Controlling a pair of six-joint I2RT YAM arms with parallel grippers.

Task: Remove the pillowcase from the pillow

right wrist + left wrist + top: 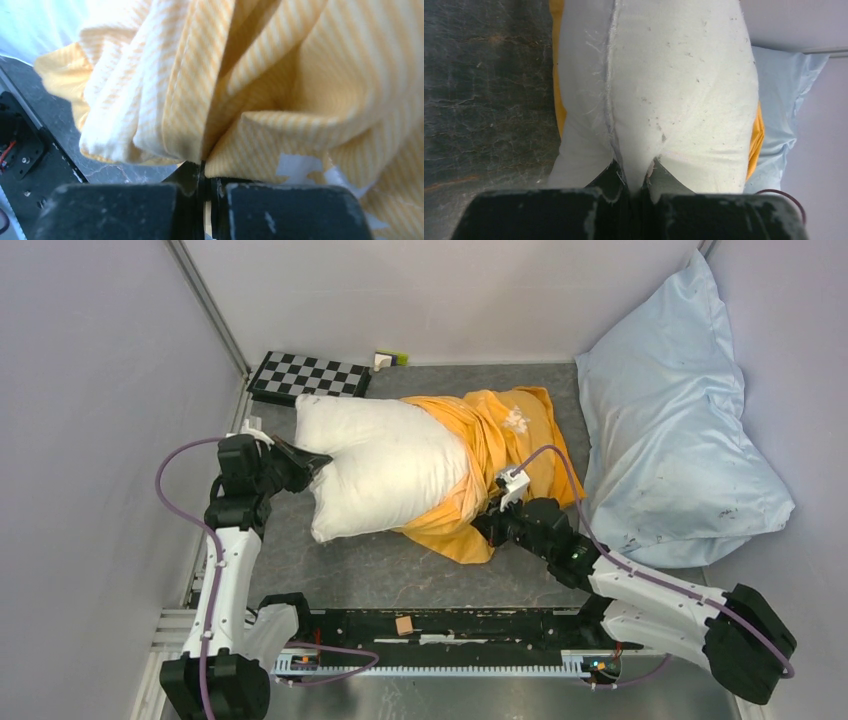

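From above, the pillow (385, 475) lies mid-tabletop (380, 565), its left part bare and its right end inside the bunched pillowcase (500, 445); a blue pillow (670, 440) lies just to the right. In the left wrist view, the left end effector (634, 175) is clenched on the pillow's white fabric beside a seam. In the right wrist view, the right end effector (205, 172) is clamped on a striped orange fold of pillowcase.

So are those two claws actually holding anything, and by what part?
The left gripper pinches the pillow at its end seam; right gripper pinches the pillowcase by a bunched fold.
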